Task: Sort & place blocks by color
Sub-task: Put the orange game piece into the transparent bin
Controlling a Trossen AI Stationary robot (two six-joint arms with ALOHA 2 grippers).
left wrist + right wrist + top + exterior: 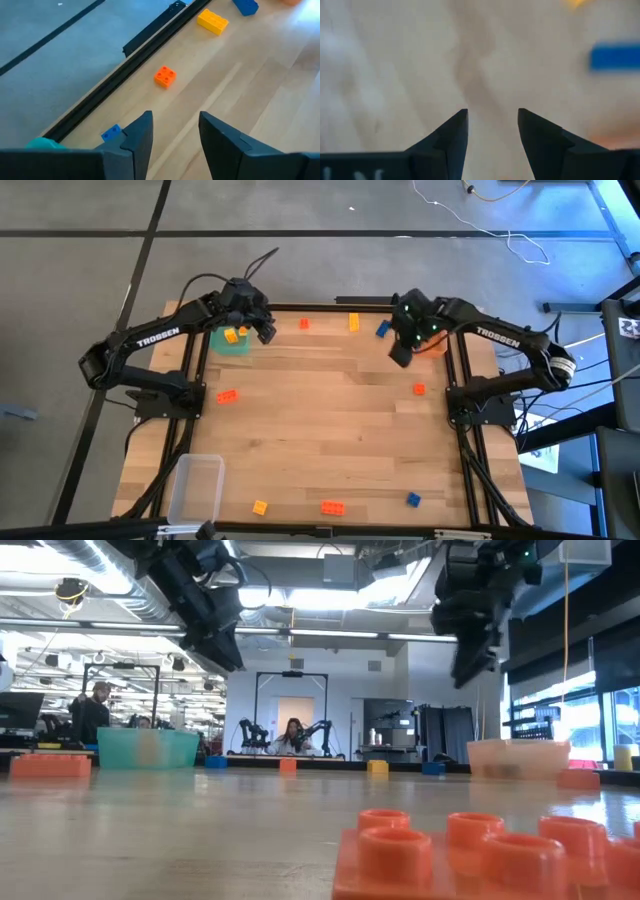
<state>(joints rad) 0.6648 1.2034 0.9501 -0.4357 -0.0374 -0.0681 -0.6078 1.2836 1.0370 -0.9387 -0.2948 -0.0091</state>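
- Blocks lie scattered: an orange one (304,323), a yellow one (353,321) and a blue one (382,329) along the far edge; orange ones at mid-left (227,395) and mid-right (418,388); yellow (260,506), orange (333,506) and blue (413,499) along the near edge.
- A yellow block (235,334) already sits in the green bin (232,346); the orange bin (436,347) is mostly hidden under the right arm.
- Left gripper (175,131) hangs by the green bin, jaws apart, nothing between them.
- Right gripper (492,129) hovers over bare table near the blue block, jaws apart, empty.
- We judge it between picks, sorting barely begun.
- Next move, we think: the right gripper drops onto the orange block at mid-right, straddling it squarely.
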